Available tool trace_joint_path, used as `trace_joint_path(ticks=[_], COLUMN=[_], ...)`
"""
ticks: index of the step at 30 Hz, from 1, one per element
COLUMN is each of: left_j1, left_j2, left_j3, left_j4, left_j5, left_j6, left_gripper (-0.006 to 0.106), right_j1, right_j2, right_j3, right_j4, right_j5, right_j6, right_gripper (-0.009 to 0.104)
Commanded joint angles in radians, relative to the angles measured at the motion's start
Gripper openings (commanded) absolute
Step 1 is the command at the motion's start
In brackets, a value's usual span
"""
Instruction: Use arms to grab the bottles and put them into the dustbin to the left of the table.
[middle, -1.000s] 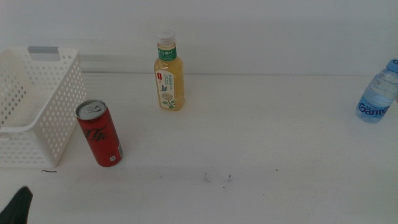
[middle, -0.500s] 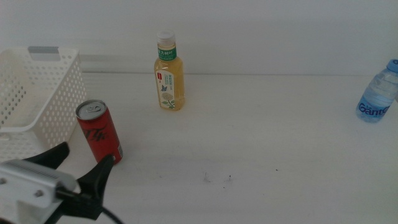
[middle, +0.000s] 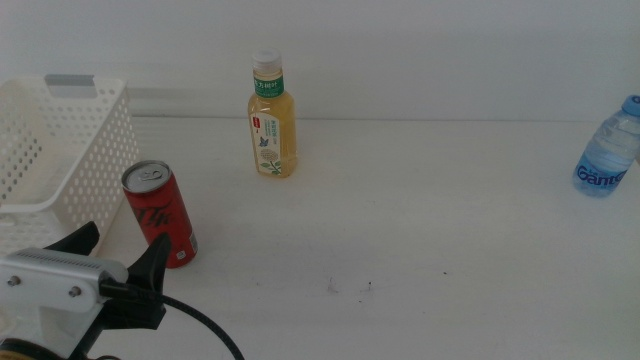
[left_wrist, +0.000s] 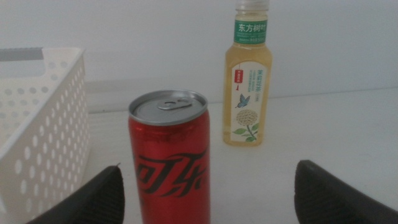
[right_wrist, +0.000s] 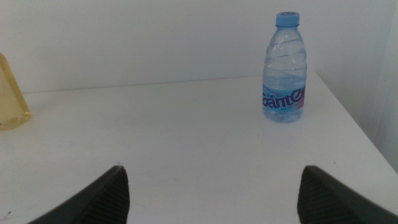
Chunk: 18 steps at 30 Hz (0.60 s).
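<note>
- Since half a second ago, the left hand (middle: 112, 247) has been brought forward and slightly lower; in the middle view it is seen spread wide just short of the upright red can (middle: 160, 214), with the basket (middle: 62, 165) close beside the can on its left.
- From the left wrist, the can (left_wrist: 170, 155) is shown standing between the wide jaws, not yet gripped; the tea bottle (left_wrist: 248, 78) stands farther off.
- From the right wrist, the right hand (right_wrist: 211, 190) is shown wide and empty, the water bottle (right_wrist: 285, 68) well ahead near the table (right_wrist: 186, 137) edge.
</note>
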Motion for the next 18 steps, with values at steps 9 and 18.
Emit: trace_joint_path(ticks=[9,18], left_j1=[-0.007,-0.007], left_j2=[0.003,0.004], left_j3=[0.001,0.001], left_j4=[0.083,0.032], left_j5=[-0.027,0.084], left_j6=[0.0,-0.05], left_gripper=[0.093,0.093], right_j1=[-0.008,-0.008], right_j2=[-0.005,-0.005], right_j3=[0.003,0.003], right_j4=[-0.011,-0.011], right_j5=[-0.009,-0.009], right_j6=[-0.006,-0.006], right_gripper=[0.082,0.082])
